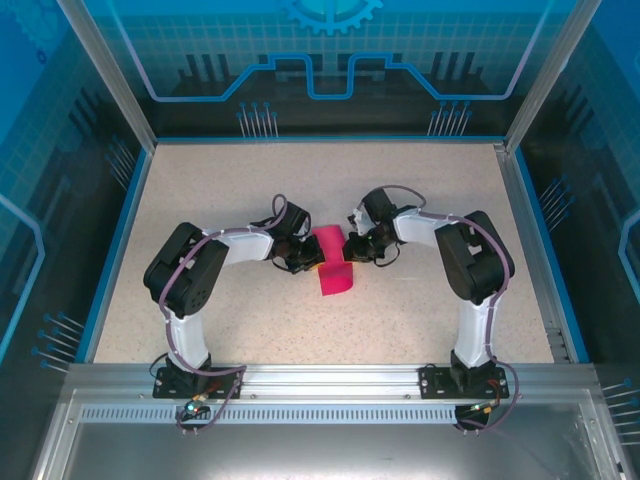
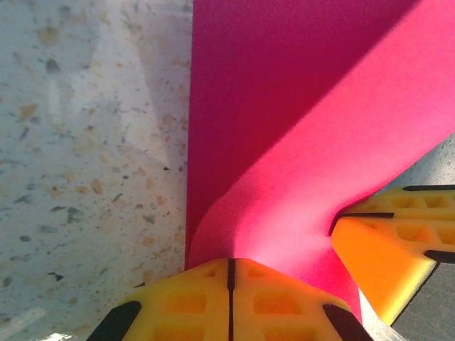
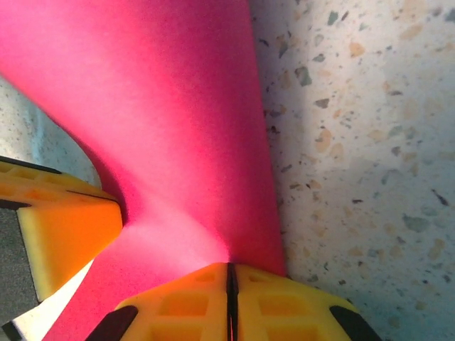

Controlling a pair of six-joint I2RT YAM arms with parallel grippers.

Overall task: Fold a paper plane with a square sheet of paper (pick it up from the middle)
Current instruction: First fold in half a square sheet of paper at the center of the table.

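Over the table, the pink paper runs lengthwise near to far.

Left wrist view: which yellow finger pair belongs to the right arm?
The side-on pair at the right edge, the right gripper; bottom centre is the left gripper.

Both arms are seen bent at the elbow and folded inward, with the wrists turned toward each other. The left gripper and the right gripper are held close together, each with its pads pressed together on the square sheet of paper.
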